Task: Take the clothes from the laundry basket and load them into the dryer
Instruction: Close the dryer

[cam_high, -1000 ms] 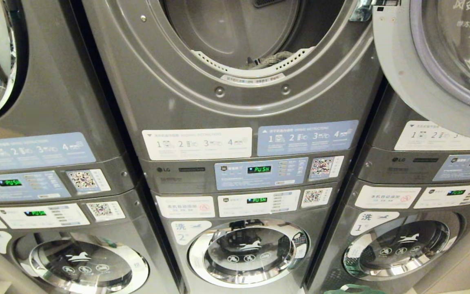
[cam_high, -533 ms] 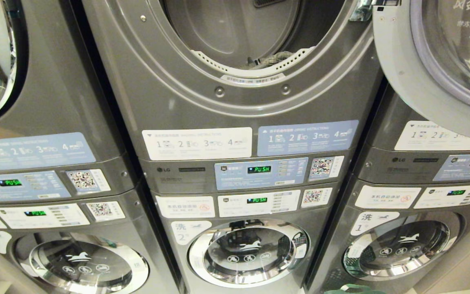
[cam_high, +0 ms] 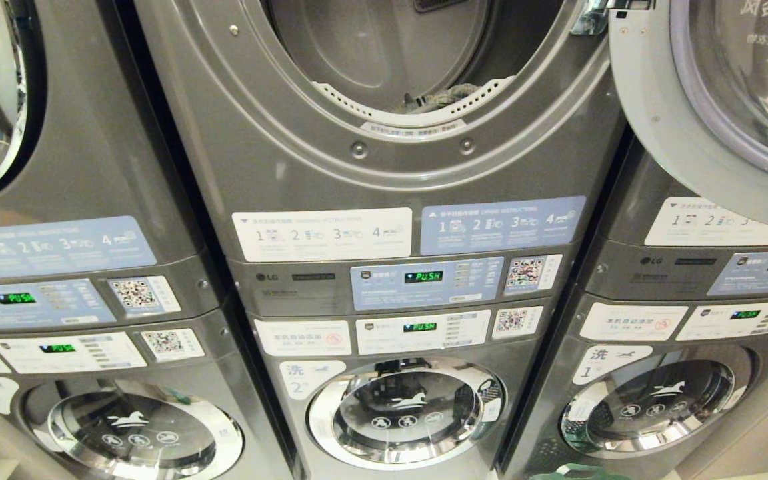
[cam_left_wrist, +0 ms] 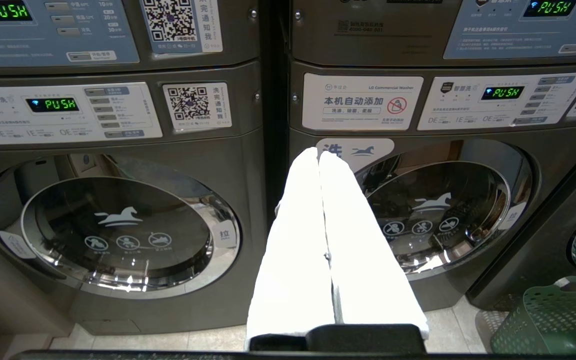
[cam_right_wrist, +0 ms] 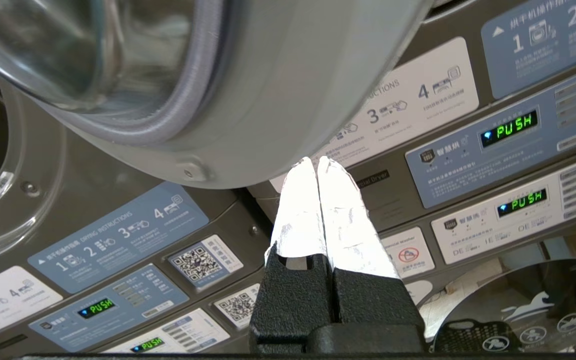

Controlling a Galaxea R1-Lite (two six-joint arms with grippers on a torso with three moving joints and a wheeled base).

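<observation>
Three stacks of grey steel laundry machines fill the wall ahead, dryers on top, washers below, every green display reading PUSH. Middle stack: the upper grey dryer [cam_high: 384, 133] has its round mouth wide open, and its grey-rimmed glass door [cam_high: 704, 113] is swung out to the right, hanging across the neighbouring stack. Down in the drum, right at the lower lip behind the white perforated rim, lies a bundle of grey-brown clothes [cam_high: 441, 99] — that much is already in.

Low at the floor, by the bottom right corner of the middle stack, the green plastic laundry basket [cam_left_wrist: 553, 320] with its lattice wall sits just in front of the right-hand washer; only a sliver of its rim shows from the head view [cam_high: 574, 473]. I can't make out what is inside it.

Right gripper [cam_right_wrist: 316, 165] now: white-wrapped fingers pressed tight together, nothing between them, tips up close beneath the lower rim of the swung-out door, pointing at the instruction stickers of the right-hand stack.

Left gripper [cam_left_wrist: 318, 155]: white fingers likewise closed flat on each other, empty, held low and pointing at the seam between the left and middle washers, near the round chrome-ringed washer window [cam_left_wrist: 433, 215].
</observation>
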